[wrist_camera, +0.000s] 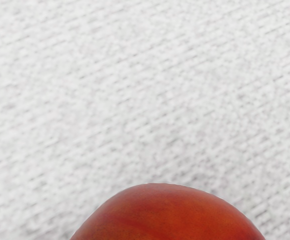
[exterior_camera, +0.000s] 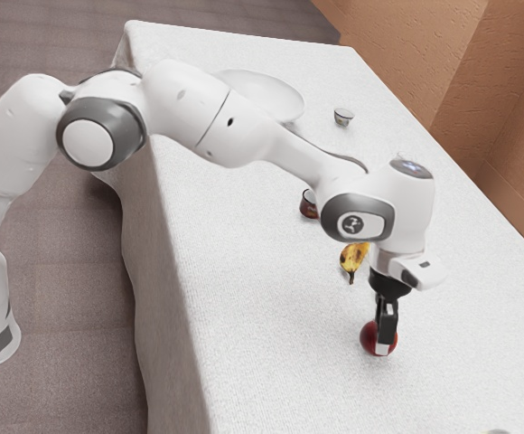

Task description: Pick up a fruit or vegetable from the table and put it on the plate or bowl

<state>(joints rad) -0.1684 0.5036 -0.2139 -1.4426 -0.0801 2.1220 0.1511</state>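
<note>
The white cloth-textured surface (exterior_camera: 244, 298) runs from the near edge back toward an orange wall (exterior_camera: 479, 72). The white arm (exterior_camera: 199, 113) enters from the exterior view's left and reaches across the surface toward the exterior view's right. It hides the near side of a shallow white plate (exterior_camera: 276, 95) at the far end, and the part of the plate that shows is plain white. The wrist housing also covers the upper end of a spotted yellow banana (exterior_camera: 355, 257), which lies on the surface just beside the hand. The black fingers (exterior_camera: 387, 318) point straight down at a red fruit (exterior_camera: 370, 339). One finger overlaps the fruit's side toward the exterior view's right. How wide they stand, and whether they grip the fruit, cannot be told. The red fruit sits on the surface, well apart from the plate. In the wrist view its rounded orange-red top (wrist_camera: 170, 215) is cut off directly under the hand. A dark reddish round object (exterior_camera: 307, 208) is half hidden behind the forearm and cannot be identified. A small grey cup-like item (exterior_camera: 343, 116) stands near the plate.
</note>
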